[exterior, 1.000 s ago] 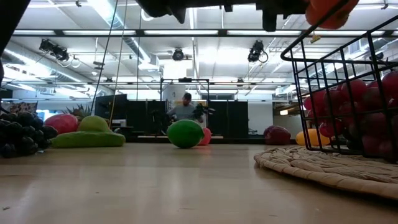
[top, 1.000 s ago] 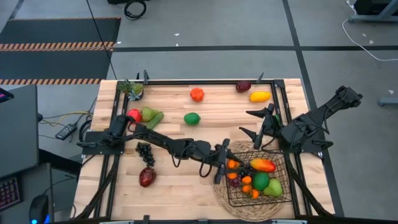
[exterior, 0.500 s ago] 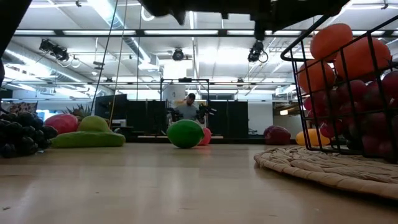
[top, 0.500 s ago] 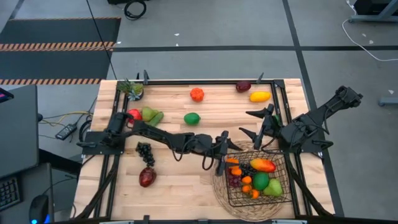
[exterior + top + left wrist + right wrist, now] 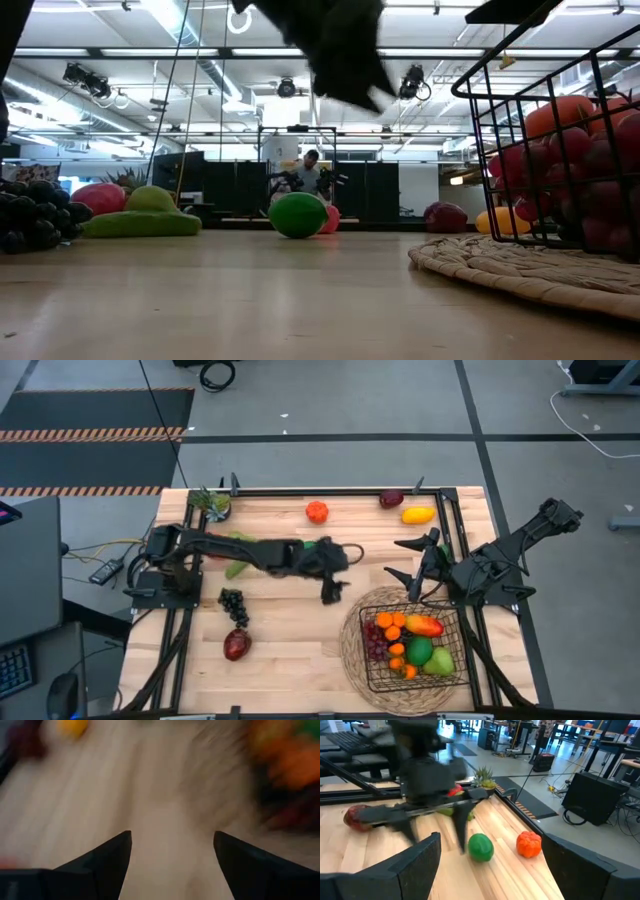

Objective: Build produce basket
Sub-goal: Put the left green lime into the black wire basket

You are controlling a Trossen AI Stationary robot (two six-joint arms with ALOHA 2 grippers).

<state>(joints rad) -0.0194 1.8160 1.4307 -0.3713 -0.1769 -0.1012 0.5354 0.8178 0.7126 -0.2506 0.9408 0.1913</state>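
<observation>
Black wire-grid rectangular basket (image 5: 455,660) at five o'clock on one round tan woven mat (image 5: 352,656), holding several fruits. Left gripper (image 5: 337,582) mid-table, jaws parted, empty. Right gripper (image 5: 403,558) at three o'clock, likewise spread.

Biggest open patch is the bare wood in the middle-front of the table (image 5: 290,650), between the dark grape bunch (image 5: 234,605) plus dark red fruit (image 5: 236,645) on one side and the woven mat (image 5: 352,650) on the other. The left arm (image 5: 250,552) stretches across the middle, blocking the green fruit (image 5: 297,215) from above, with its left gripper (image 5: 338,575) spread open above bare wood. The basket (image 5: 455,635) is packed with produce (image 5: 410,643). The right gripper (image 5: 408,560) hangs open just beside the basket's far edge.
</observation>
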